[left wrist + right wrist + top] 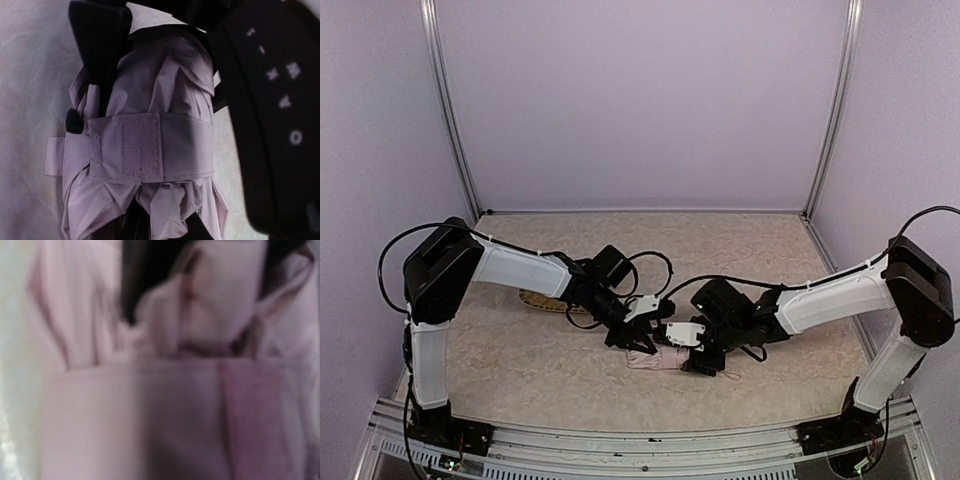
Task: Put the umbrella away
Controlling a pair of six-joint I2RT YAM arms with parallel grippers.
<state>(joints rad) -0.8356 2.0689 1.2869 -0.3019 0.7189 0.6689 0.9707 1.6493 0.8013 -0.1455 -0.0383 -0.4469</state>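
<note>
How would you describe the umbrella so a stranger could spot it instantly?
On the beige table, look where the left arm and right arm meet near the front. The umbrella is the pale pink fabric bundle there, wrapped by a matching band. Unlike the flat yellow mat by the left arm, it is pink and crumpled.

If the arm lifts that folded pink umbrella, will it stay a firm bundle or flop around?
It probably holds together: the strap is wrapped round the umbrella. The loose folds past the strap would likely sag and feel slick, being thin fabric. Lying as a rounded bundle on the table, it may roll if nudged.
</note>
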